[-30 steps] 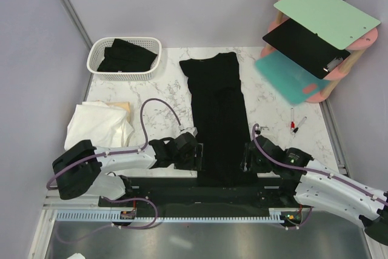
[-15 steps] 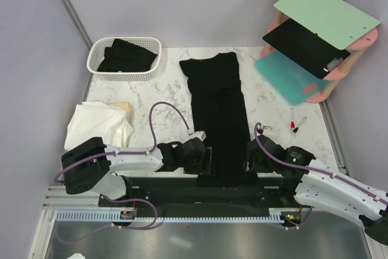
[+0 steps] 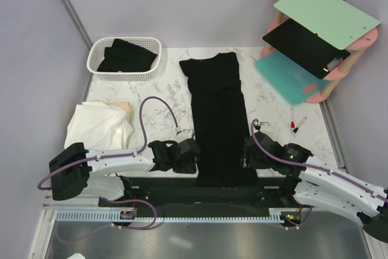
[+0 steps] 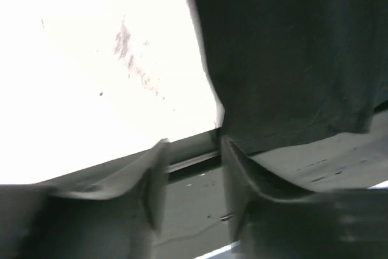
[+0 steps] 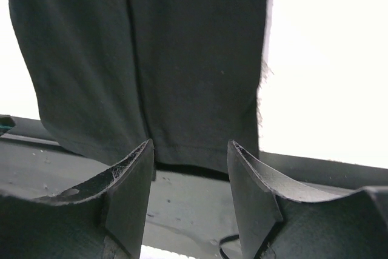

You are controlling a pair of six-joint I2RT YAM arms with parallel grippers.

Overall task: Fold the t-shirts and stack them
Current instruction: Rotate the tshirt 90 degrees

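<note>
At 6 o'clock on the worktop (image 3: 163, 92), left claw (image 4: 193, 150) nearly shut and right claw (image 5: 191, 150) gaping open are flanking the black t-shirt (image 3: 219, 113) hem, probably prepping a fold

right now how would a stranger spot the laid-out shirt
On the marble table, look down the middle. The black t-shirt lies as one long narrow strip, collar at the far end; the other black shirts sit bundled in the white basket, the white shirts heaped at left.
</note>
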